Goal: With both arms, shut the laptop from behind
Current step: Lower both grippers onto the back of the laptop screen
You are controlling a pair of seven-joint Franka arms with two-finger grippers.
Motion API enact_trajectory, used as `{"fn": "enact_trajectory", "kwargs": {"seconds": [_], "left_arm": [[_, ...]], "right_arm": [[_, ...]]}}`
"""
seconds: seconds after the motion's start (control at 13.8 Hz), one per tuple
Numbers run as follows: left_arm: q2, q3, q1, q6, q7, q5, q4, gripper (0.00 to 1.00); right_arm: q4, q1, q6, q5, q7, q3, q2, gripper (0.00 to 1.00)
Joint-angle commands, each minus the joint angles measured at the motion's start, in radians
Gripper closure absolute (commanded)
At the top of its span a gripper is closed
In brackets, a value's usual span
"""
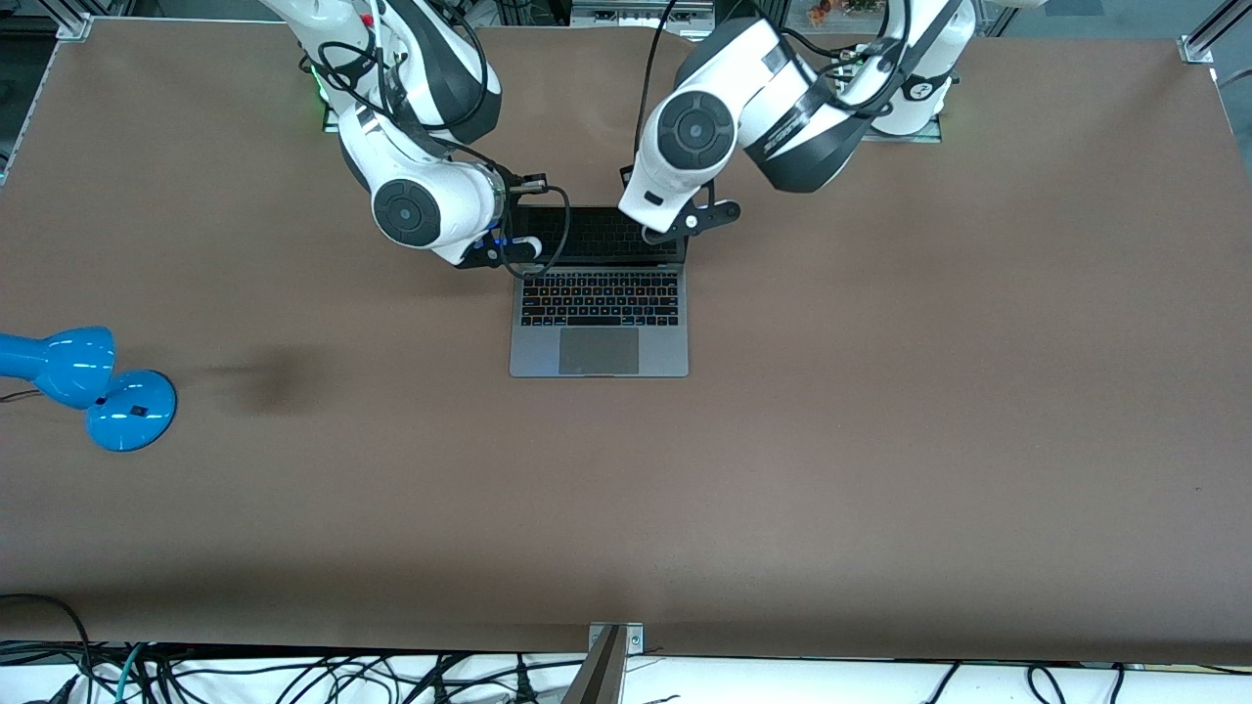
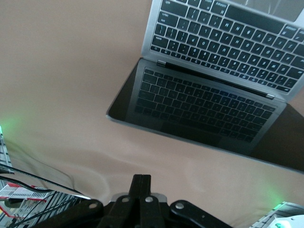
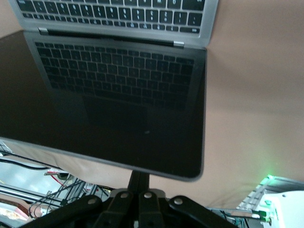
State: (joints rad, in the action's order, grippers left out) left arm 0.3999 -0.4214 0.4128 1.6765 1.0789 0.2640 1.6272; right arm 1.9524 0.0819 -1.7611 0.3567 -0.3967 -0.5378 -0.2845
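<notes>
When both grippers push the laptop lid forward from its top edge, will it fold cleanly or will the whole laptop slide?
The laptop lid looks stiff metal, so it probably folds at the hinge. Its flat base lies on the smooth table, so it may slide. The glossy screen seems scratch-prone.

Robotics lab bench.
Brown-covered table (image 1: 880,440) framed by aluminium extrusion rails (image 1: 1201,39); two bolted-down white arms (image 1: 753,98); loose cable bundles (image 1: 293,675) along the table edge nearest the front camera.

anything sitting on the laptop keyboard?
No. The laptop keys and trackpad are bare. Both tools, left tool and right tool, hang over the screen's top edge, hiding its corners.
</notes>
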Motion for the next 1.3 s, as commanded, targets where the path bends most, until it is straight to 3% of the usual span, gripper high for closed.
{"fn": "enact_trajectory", "kwargs": {"seconds": [0.0,0.65,0.87,1.01,1.23], "left_arm": [[0.016,0.007,0.02,0.008,0.0,0.024,0.002,1.0],[0.103,0.01,0.026,0.097,-0.043,-0.045,-0.013,1.0],[0.128,0.013,0.02,0.132,-0.079,-0.152,-0.015,1.0],[0.149,0.016,0.018,0.132,-0.082,-0.151,-0.021,1.0],[0.21,0.05,0.018,0.132,-0.085,-0.152,-0.105,1.0]], "right_arm": [[-0.004,-0.008,-0.047,0.001,0.001,-0.001,0.004,0.96],[-0.053,-0.056,-0.173,-0.035,0.031,0.012,-0.045,0.96],[-0.095,-0.054,-0.19,-0.044,0.055,0.039,-0.088,0.96],[-0.137,-0.053,-0.19,-0.111,0.056,0.039,-0.129,0.96],[-0.171,-0.05,-0.193,-0.131,0.056,0.048,-0.177,0.96]]}}
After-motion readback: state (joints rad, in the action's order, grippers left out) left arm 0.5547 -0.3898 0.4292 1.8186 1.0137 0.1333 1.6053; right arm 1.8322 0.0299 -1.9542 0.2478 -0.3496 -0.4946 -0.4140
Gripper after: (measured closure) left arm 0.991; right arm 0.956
